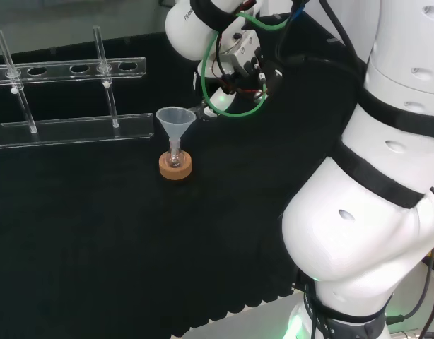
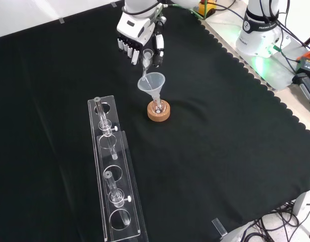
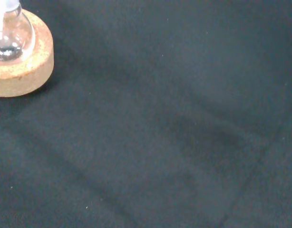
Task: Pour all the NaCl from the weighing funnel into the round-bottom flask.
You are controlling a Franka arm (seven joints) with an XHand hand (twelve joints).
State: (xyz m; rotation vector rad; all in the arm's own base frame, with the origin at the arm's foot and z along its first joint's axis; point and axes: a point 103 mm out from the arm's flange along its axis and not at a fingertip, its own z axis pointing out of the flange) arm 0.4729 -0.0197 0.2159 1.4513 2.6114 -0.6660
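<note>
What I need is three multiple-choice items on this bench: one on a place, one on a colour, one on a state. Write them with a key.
1. The round-bottom flask sits:
A. on a cork ring
B. in the clear rack
C. on its side on the cloth

2. The cloth is:
A. white
B. black
C. red

3. The hand:
A. lies flat on the cloth
B. grips the rack
C. pinches the weighing funnel over the funnel

Key: 1 A, the flask's bulb rests in the ring. 2 B, the cloth is black in every view. 3 C, the front view shows the clear piece between fingers and thumb.
</note>
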